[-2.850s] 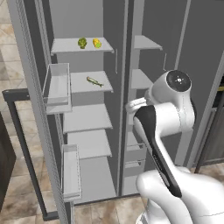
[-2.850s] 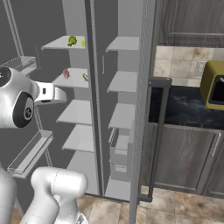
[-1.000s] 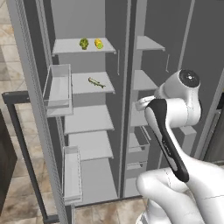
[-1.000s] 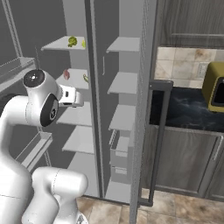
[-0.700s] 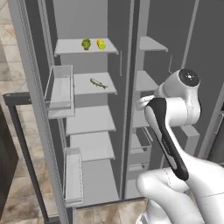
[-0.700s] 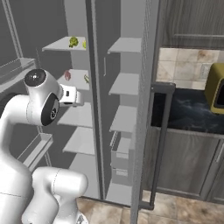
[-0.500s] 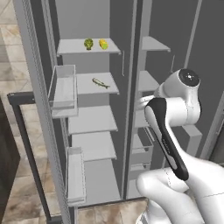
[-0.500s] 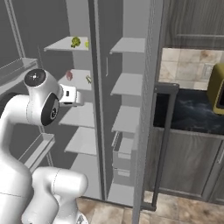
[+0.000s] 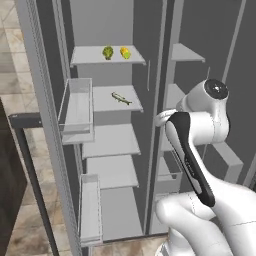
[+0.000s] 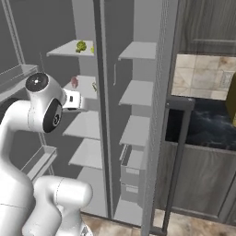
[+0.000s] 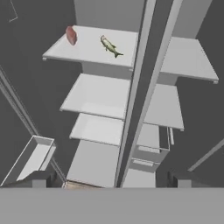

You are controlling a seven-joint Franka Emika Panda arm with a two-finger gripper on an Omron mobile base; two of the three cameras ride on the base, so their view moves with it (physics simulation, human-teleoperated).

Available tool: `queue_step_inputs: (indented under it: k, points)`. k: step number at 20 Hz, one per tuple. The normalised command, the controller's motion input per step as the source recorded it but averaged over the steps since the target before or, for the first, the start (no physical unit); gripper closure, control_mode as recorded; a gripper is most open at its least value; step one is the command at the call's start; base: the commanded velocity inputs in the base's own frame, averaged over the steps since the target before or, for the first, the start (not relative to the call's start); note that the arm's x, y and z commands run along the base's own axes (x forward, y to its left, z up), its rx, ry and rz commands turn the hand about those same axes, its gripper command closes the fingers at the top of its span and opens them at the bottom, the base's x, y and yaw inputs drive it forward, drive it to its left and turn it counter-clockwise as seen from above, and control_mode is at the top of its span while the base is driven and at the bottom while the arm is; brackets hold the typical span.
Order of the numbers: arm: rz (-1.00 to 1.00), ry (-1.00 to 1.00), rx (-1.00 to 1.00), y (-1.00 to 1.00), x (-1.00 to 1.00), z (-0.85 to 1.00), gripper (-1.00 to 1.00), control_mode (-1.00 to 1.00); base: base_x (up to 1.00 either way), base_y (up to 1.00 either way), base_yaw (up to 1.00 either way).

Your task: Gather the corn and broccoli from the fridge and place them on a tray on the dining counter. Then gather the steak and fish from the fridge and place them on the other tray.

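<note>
No brand, label or writing can be read anywhere in these pictures.

The fridge (image 9: 125, 30) stands open, and its central divider post is the landmark here. Left of the post, on the top shelf, the broccoli (image 9: 107, 52) and the corn (image 9: 125, 52) lie side by side, close but apart, the corn being the one nearer to the post. In the right base view the post hides most of the corn, so there only the broccoli (image 10: 81, 45) is clear.

One shelf below, still left of the post, the fish (image 9: 120, 98) lies as a thin, long shape pointing diagonally. In the hand view the fish (image 11: 111, 47) is near the post and the steak (image 11: 71, 35) stands well apart from it, at the far edge of the same shelf. In the right base view the steak (image 10: 74, 82) is a small pink spot, too small to show its form, and the arm partly covers this shelf.

The lower shelves left of the post carry nothing I can see. The clear door bins (image 9: 77, 110) on the open door look empty. Right of the post, a low drawer (image 10: 131, 161) is there; its inside is partly visible and looks empty.

The gripper (image 11: 111, 178) holds nothing: its two dark fingertips (image 11: 40, 178) stand spread wide at the bottom of the hand view, in front of the shelves and touching none of them. In the base views the wrist hides the fingers.
</note>
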Motion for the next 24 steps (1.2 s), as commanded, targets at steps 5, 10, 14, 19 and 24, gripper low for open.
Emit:
queue_step_inputs:
  k: [5,10,14,19,24]
  points:
    - [0.00,0.00,0.00,0.00,0.00,0.00,-1.00,1.00,0.50,0.17,0.14]
    - [0.00,0.00,0.00,0.00,0.00,0.00,-1.00,1.00,0.52,0.20,0.19]
    - [0.00,0.00,0.00,0.00,0.00,0.00,-1.00,1.00,0.42,0.25,0.19]
    - [0.00,0.00,0.00,0.00,0.00,0.00,-1.00,1.00,0.35,0.21,0.15]
    - [0.00,0.00,0.00,0.00,0.00,0.00,-1.00,1.00,0.44,0.14,0.08]
